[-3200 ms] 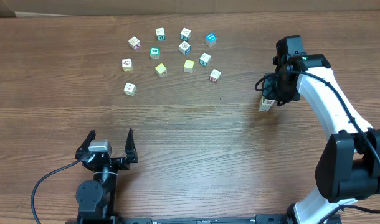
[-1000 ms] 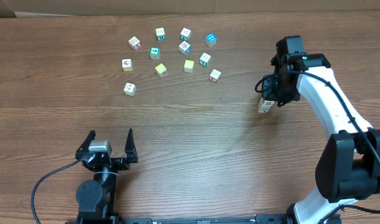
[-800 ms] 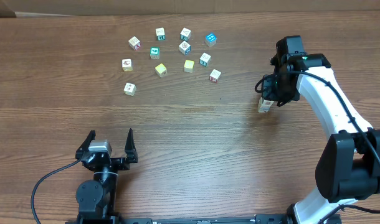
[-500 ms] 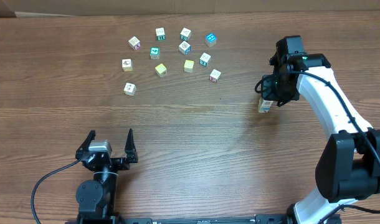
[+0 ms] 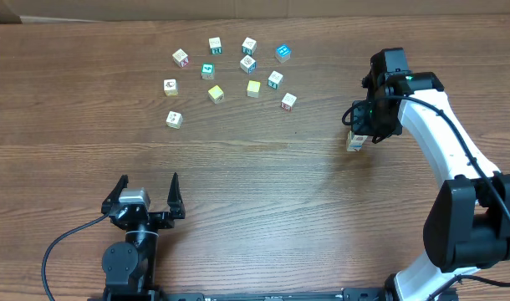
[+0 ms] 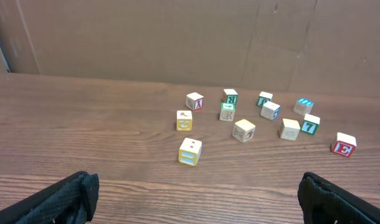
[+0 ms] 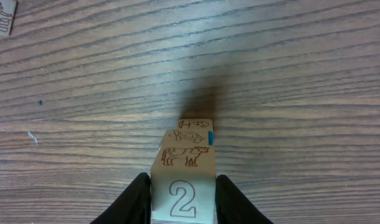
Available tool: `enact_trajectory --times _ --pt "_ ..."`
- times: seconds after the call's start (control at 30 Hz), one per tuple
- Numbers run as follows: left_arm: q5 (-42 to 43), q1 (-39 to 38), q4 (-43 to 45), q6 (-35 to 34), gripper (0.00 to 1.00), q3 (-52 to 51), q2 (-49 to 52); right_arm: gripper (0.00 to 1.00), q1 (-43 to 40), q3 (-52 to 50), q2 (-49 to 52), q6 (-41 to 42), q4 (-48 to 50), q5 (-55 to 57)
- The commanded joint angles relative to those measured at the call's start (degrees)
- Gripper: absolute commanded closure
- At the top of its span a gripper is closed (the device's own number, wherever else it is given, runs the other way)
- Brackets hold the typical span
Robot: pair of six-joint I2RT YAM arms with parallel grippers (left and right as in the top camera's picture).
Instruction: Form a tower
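The tower [image 5: 354,142] stands at the right of the table, a narrow column of pale picture cubes. In the right wrist view I look down its side: the top cube [image 7: 182,186] shows an outlined 2 and a brown cow, and the lower cubes [image 7: 194,132] show beneath it. My right gripper [image 7: 182,202] has just loosened from that top cube, with a black finger [image 7: 137,200] close by each side. In the overhead view the right gripper [image 5: 365,125] hangs directly over the column and hides its top. My left gripper [image 5: 149,196] rests open near the front edge, holding nothing.
Several loose cubes [image 5: 230,71] lie scattered at the back of the table, left of the tower. The left wrist view shows them too, with a yellow-edged cube [image 6: 190,152] nearest. A cardboard wall [image 6: 177,37] runs behind the table.
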Motion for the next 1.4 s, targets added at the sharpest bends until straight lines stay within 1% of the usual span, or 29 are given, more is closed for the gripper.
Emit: enact_trajectory --times 0.0,0.07,0.1,0.13,0.23,0.27,0.33,0.73,1.0,1.2,1.37 --pt "0.07 -0.20 0.17 1.64 0.00 -0.24 -0.50 0.66 0.07 1.68 -0.55 -0.20 0.15 0.52" --pt "0.07 -0.20 0.15 1.64 0.00 -0.24 -0.50 0.62 0.07 1.68 -0.55 -0.20 0.15 0.52" --pt "0.09 -0.20 0.17 1.64 0.00 -0.24 -0.50 0.58 0.07 1.68 -0.55 -0.22 0.15 0.55" --pt "0.09 -0.20 0.17 1.64 0.00 -0.24 -0.50 0.48 0.07 1.68 -0.55 -0.22 0.17 0.55" --pt "0.07 -0.20 0.15 1.64 0.00 -0.24 -0.50 0.32 0.07 1.68 -0.55 -0.22 0.42 0.57" --pt "0.07 -0.20 0.15 1.64 0.00 -0.24 -0.50 0.29 0.07 1.68 -0.55 -0.22 0.37 0.55" --pt "0.07 -0.20 0.17 1.64 0.00 -0.24 -0.50 0.27 0.07 1.68 -0.52 -0.22 0.07 0.55" --pt "0.07 -0.20 0.15 1.64 0.00 -0.24 -0.50 0.26 0.09 0.57 2.97 -0.22 0.33 1.44" --pt "0.09 -0.20 0.15 1.64 0.00 -0.24 -0.50 0.31 0.13 -1.99 3.04 -0.17 2.01 1.44" --pt "0.07 -0.20 0.17 1.64 0.00 -0.24 -0.50 0.33 0.13 -4.79 3.04 0.02 5.27 1.68" --pt "0.07 -0.20 0.17 1.64 0.00 -0.24 -0.50 0.37 0.15 -5.11 3.04 0.04 5.97 2.05"
